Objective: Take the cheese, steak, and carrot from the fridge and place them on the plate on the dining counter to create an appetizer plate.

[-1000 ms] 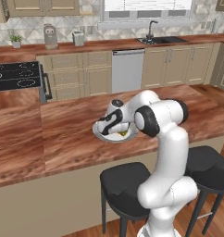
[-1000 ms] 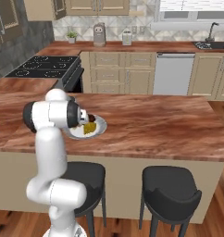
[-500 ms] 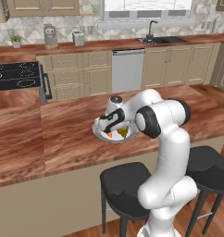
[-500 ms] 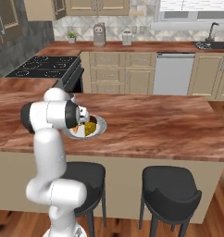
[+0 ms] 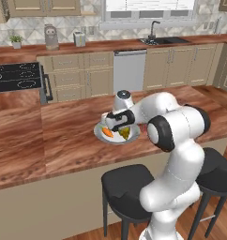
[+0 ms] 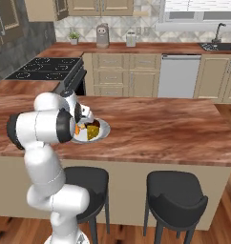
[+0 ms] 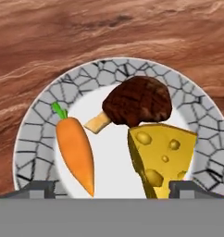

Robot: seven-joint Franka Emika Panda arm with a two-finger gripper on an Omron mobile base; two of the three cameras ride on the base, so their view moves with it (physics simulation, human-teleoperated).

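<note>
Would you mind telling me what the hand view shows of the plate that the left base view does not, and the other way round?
The hand view alone shows the dark brown-red steak with its pale stub, the holes in the yellow cheese wedge, and the cracked grey pattern on the round plate's rim.

The left base view alone shows the white arm's open gripper above the plate, the black stools, and the sink beyond.

Both show the orange carrot, the cheese and the plate, all on the reddish-brown wood-grain dining counter.
</note>
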